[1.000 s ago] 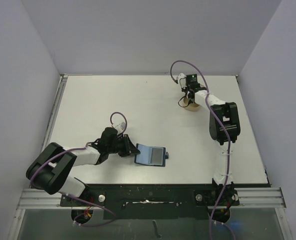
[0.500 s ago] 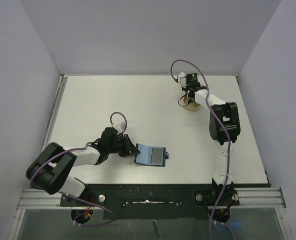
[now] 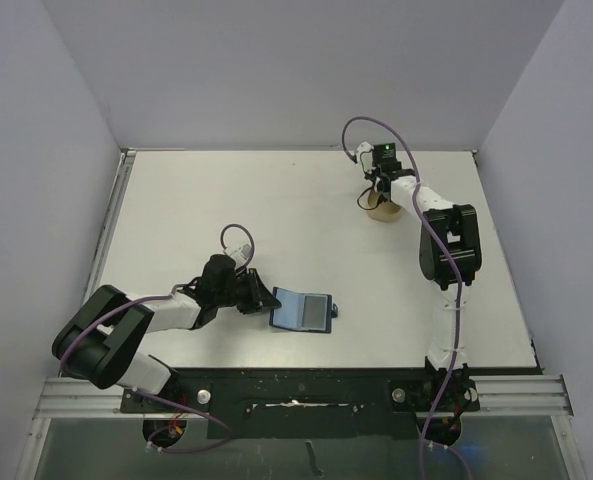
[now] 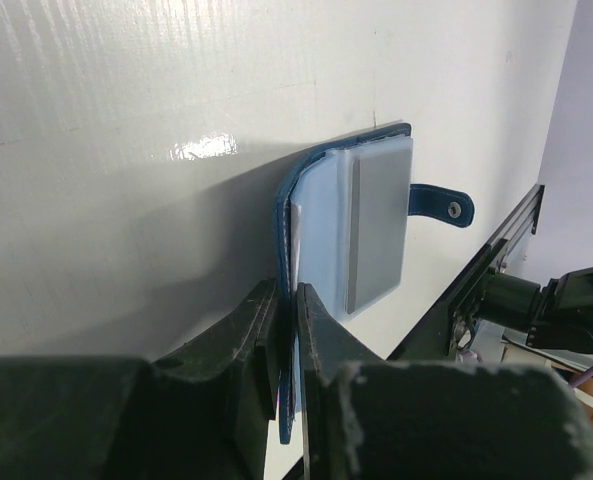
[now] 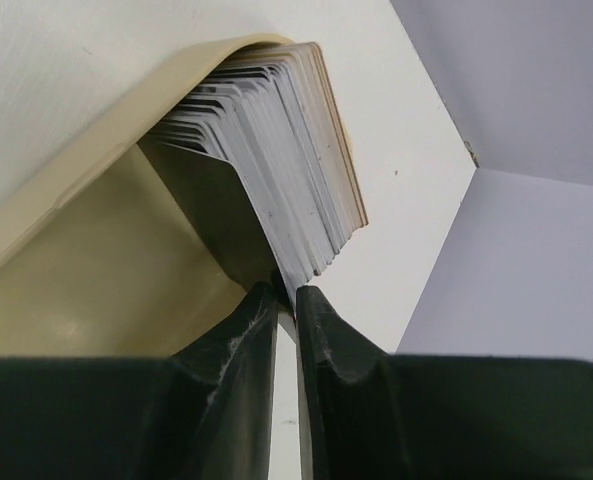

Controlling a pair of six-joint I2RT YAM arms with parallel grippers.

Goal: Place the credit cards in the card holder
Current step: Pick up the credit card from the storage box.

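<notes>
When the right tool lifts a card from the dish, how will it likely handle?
Probably stiff: the cards stand flat and unbent in the dish. Likely slippery: faces look smooth, and the right tool pinches only an edge. Neighbours may drag along, since they lean packed together.

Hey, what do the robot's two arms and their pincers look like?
The left arm and right arm mix white tube-like links with chunky black joint housings. A purple cable loops along each. A small green light glows at the right wrist. The left pincer and right pincer have two black, matte, tapered fingers.
</notes>
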